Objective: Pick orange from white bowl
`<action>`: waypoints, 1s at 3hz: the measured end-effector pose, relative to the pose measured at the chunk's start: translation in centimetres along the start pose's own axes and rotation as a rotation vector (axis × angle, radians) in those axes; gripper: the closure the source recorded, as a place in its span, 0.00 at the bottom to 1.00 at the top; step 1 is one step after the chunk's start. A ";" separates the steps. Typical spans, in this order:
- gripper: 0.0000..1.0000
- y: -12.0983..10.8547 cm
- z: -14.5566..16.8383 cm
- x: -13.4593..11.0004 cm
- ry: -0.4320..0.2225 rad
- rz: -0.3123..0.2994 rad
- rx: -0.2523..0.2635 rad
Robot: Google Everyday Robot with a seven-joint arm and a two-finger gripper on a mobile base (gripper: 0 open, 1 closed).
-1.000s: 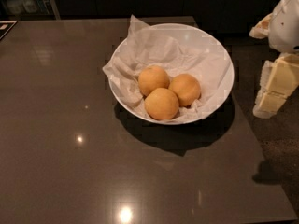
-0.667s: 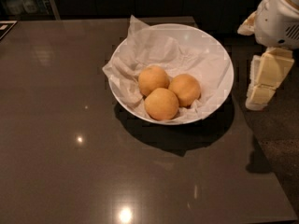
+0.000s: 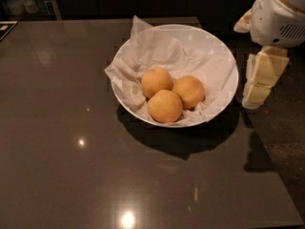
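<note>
A white bowl [image 3: 230, 95] stands on the dark table, lined with crumpled white paper [image 3: 157, 51]. Three oranges lie together in it: one at the back left [image 3: 157, 82], one at the right [image 3: 188, 91], one at the front [image 3: 165, 106]. My gripper [image 3: 256, 95] hangs from the white arm at the right edge of the camera view. It points down just outside the bowl's right rim, apart from the oranges and holding nothing that I can see.
The glossy dark table [image 3: 71, 128] runs left and forward of the bowl, with its right edge near the gripper. Beyond that edge is speckled floor [image 3: 286, 142]. Dim bottles [image 3: 24, 1] stand at the far back left.
The gripper and arm have moved left, from the frame's right edge to just beside the bowl's right rim. The bowl and oranges have not moved.
</note>
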State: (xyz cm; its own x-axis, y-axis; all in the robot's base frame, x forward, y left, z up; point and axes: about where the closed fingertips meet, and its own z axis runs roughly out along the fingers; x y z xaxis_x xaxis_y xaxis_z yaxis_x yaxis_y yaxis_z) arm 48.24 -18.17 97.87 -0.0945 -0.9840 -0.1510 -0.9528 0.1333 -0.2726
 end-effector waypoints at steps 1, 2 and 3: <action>0.00 -0.7 0.8 -2.2 0.015 -0.072 0.011; 0.02 -0.9 2.2 -3.9 0.028 -0.125 -0.010; 0.07 -0.9 3.6 -5.0 0.038 -0.158 -0.040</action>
State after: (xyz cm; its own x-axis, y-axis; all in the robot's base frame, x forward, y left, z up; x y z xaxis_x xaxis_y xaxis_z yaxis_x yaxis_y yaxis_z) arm 50.63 -12.95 95.50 0.0472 -0.9962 -0.0734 -0.9673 -0.0272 -0.2521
